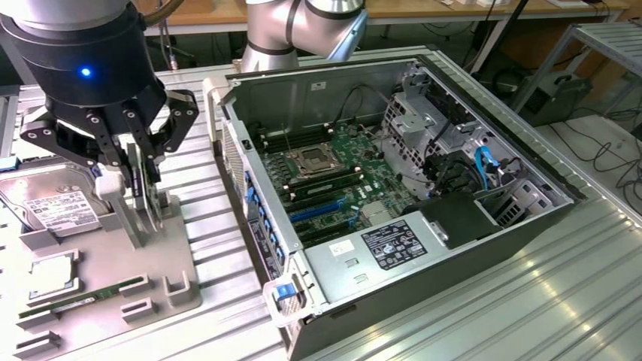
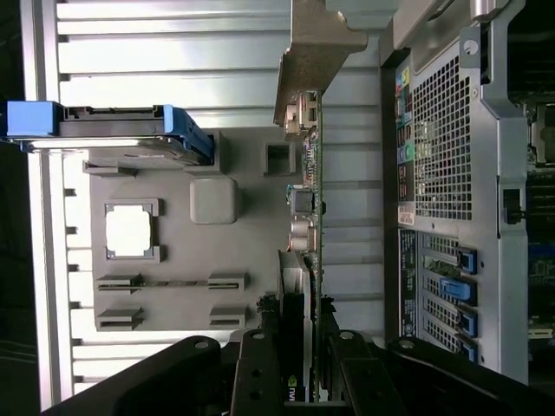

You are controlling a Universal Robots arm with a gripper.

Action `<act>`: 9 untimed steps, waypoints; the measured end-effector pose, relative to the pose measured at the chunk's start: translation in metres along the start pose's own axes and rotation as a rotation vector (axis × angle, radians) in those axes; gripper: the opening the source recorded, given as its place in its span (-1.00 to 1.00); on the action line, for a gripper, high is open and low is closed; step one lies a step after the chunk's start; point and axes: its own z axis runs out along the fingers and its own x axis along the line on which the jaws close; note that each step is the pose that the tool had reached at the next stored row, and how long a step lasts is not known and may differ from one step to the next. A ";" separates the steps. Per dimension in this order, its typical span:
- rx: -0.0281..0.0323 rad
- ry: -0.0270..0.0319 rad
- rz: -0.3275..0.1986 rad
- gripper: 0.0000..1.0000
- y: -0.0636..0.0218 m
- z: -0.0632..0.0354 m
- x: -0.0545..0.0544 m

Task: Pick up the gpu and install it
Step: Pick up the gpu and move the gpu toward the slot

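Exterior view: the end effector is closed narrowly on the gpu, which is held upright between the fingers, lifted above the gray holder. I judge this to be the pick-up step.

Wrist view: the gpu runs edge-on out from between the fingers, and the computer case is beside it, apart. Installing calls for lining up its edge with a slot.

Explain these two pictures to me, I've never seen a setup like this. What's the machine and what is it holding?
This is one robot arm ending in a gripper. One picture comes from a camera standing off the arm, the other from a camera on its wrist, looking along the fingers. On the ribbed metal table sit a grey tray and an open computer case. The tray carries a hard drive, a processor chip and a memory stick. The gripper is closed on the gpu, a thin card held on edge over the tray.
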 end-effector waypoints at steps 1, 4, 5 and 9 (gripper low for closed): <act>0.0001 0.0001 0.000 -0.46 0.0000 -0.0012 0.000; 0.0000 0.0001 0.000 -0.46 0.0002 -0.0048 0.000; 0.0000 0.0001 0.000 -0.46 0.0002 -0.0061 0.000; 0.0001 0.0007 0.000 -0.46 0.0006 -0.0145 0.000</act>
